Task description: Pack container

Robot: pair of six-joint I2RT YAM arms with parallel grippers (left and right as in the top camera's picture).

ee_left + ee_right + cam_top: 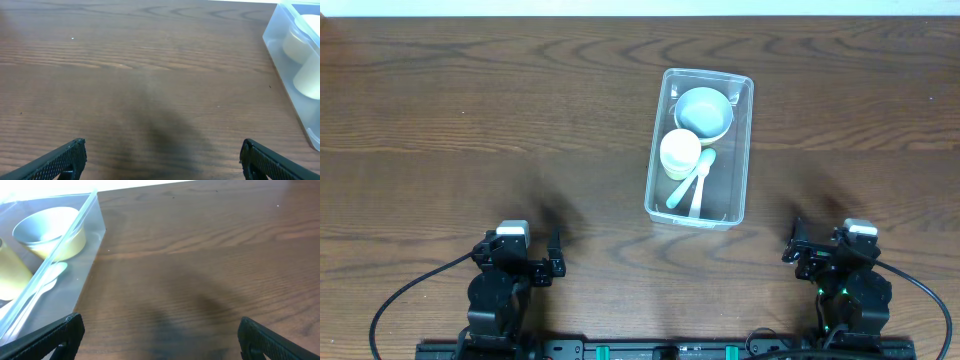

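The clear plastic container (pixel 740 150) stands right of the table's middle. Inside it are a pale blue bowl (pixel 703 112) at the far end, a cream cup (pixel 680 153) in the middle, and two pale spoons (pixel 694 182) toward the near end. My left gripper (pixel 553 266) is open and empty at the front left, far from the container; its view shows the container's corner (pixel 280 47). My right gripper (pixel 794 249) is open and empty at the front right; its view shows the container's wall (pixel 75 275), the bowl (pixel 50 230) and a spoon (pixel 52 275).
The dark wooden table (pixel 470 120) spreads to the left and far side of the container. Black cables (pixel 390 305) run along the front edge near both arm bases.
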